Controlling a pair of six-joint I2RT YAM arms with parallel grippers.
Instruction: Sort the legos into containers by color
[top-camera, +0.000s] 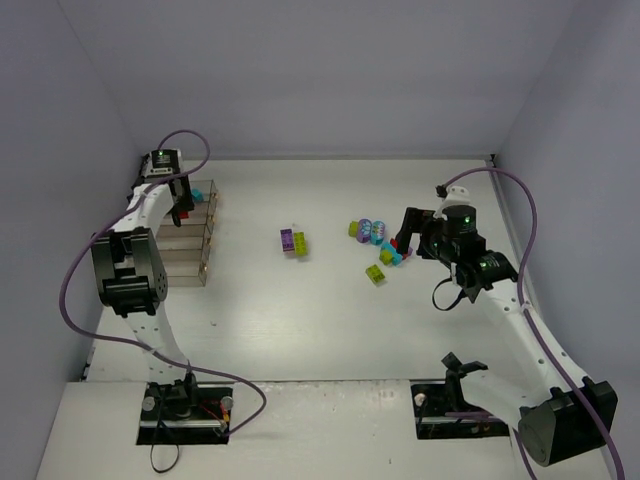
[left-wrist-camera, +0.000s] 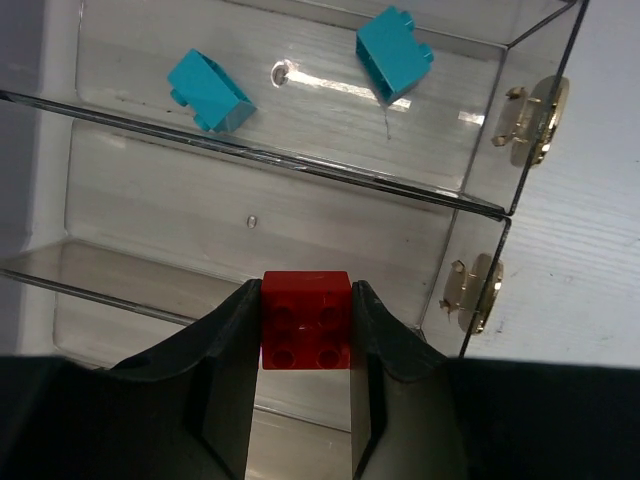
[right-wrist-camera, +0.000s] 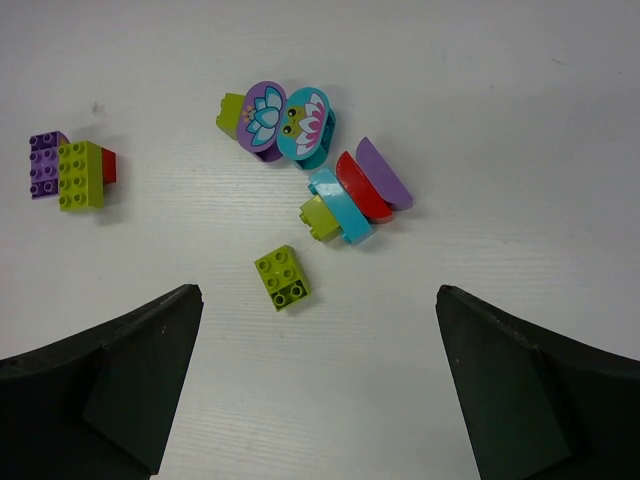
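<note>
My left gripper (top-camera: 183, 208) is shut on a red lego (left-wrist-camera: 305, 320) and holds it above the row of clear containers (top-camera: 190, 245), over the second bin from the far end (left-wrist-camera: 260, 215). The far bin holds two cyan legos (left-wrist-camera: 208, 90) (left-wrist-camera: 393, 52). My right gripper (right-wrist-camera: 318, 295) is open and empty, hovering above a lone lime lego (right-wrist-camera: 282, 277). Beyond it lies a cluster of lime, cyan, red and purple pieces (right-wrist-camera: 350, 200), also in the top view (top-camera: 375, 235). A purple, lime and red group (right-wrist-camera: 75, 170) lies to the left, at the table's middle in the top view (top-camera: 293, 241).
The containers have brass latches (left-wrist-camera: 535, 120) on their right side. Two round pieces with a lotus print (right-wrist-camera: 285, 120) stand in the cluster. The white table (top-camera: 300, 330) is walled at the back and sides.
</note>
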